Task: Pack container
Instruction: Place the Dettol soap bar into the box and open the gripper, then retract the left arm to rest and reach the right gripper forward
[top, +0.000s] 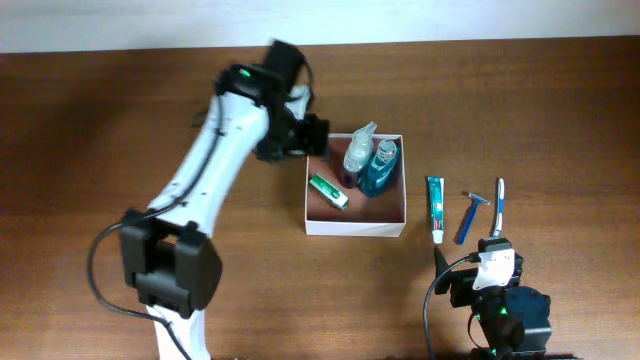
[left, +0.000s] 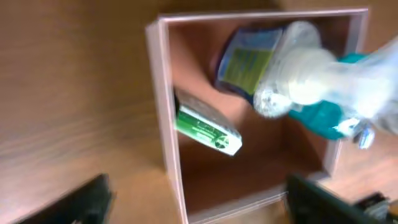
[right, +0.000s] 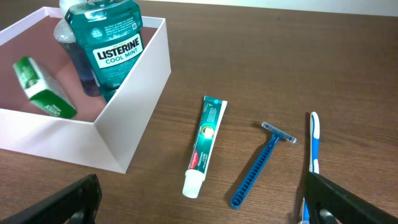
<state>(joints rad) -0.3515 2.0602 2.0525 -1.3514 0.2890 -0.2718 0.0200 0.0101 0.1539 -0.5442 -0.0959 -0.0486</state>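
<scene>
Brown wooden table (top: 100, 120), viewed from above. Right of centre, the container (top: 355, 228): a square, shallow white box with a reddish-brown inside. Inside it, a teal mouthwash bottle (top: 378, 168) at the far right, a clear spray bottle (top: 358, 150) pressed against its left side, and a small green carton (top: 328, 190) lying tilted close to the left wall. Outside on the table, right of the box and apart from it, side by side without touching: a toothpaste tube (top: 435, 208), then a blue razor (top: 468, 216), then a blue-and-white toothbrush (top: 498, 205). Left pincer (top: 315, 135) spread wide and gripping nothing, just beside the container's far left corner; in its wrist view, blurred, looking down into the box with the left wall between the two dark fingers. Right pincer (right: 205, 205) also spread wide, low at the table's near edge below the toothbrush, with the container off to its left and farther back, and the toothpaste and razor lying in between.
</scene>
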